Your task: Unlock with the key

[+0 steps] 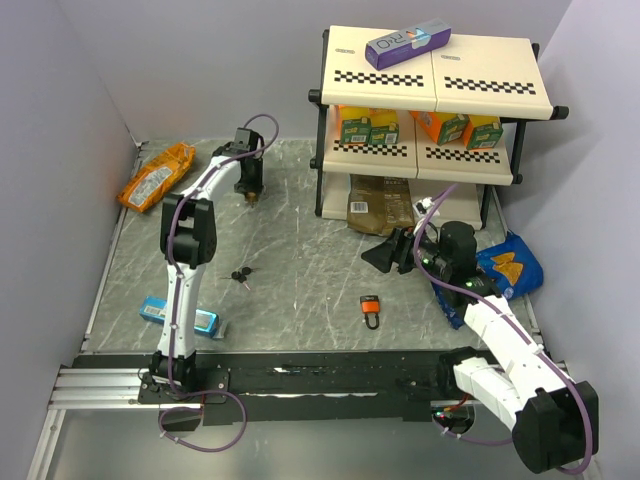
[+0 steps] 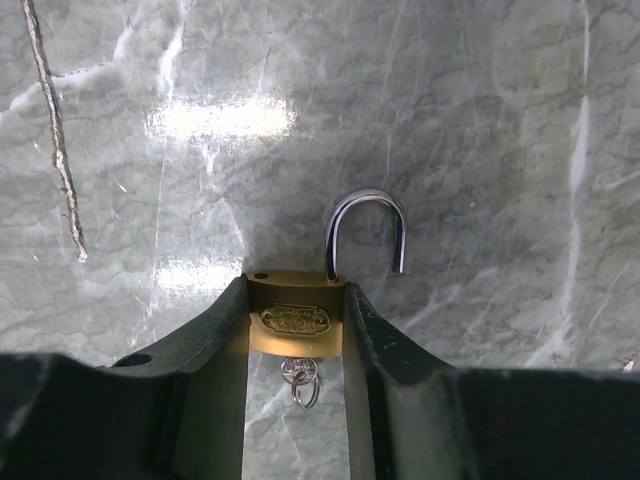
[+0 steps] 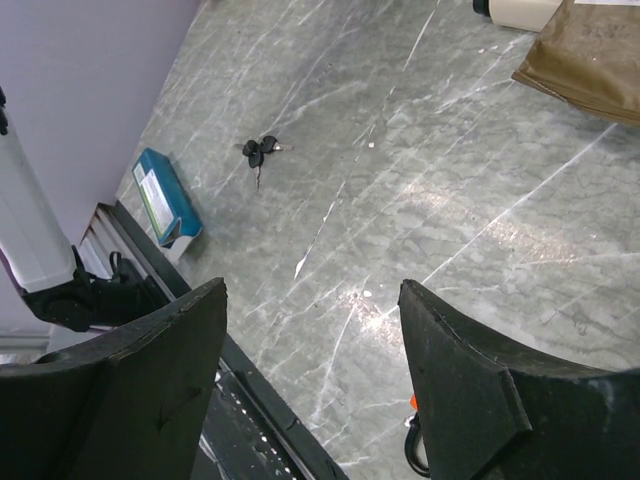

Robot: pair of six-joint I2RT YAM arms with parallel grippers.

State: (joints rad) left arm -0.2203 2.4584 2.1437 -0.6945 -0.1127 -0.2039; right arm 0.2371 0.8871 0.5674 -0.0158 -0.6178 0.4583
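Observation:
My left gripper (image 1: 249,188) (image 2: 296,290) is at the back of the table, shut on a brass padlock (image 2: 294,318). The padlock's silver shackle (image 2: 366,228) stands open, and a small silvery key with a ring (image 2: 299,375) sticks out of its bottom. The key bunch (image 1: 241,275) with black heads lies loose on the table, also in the right wrist view (image 3: 262,150). The orange-red padlock (image 1: 371,308) lies near the middle front, and its edge shows by my right finger (image 3: 412,440). My right gripper (image 1: 385,252) (image 3: 310,290) is open and empty above the table.
A three-tier shelf rack (image 1: 430,100) with snack boxes stands at the back right, with a brown pouch (image 1: 380,205) under it. An orange snack bag (image 1: 155,176) lies back left. A blue box (image 1: 180,317) (image 3: 165,195) lies front left and a blue chip bag (image 1: 510,262) lies right.

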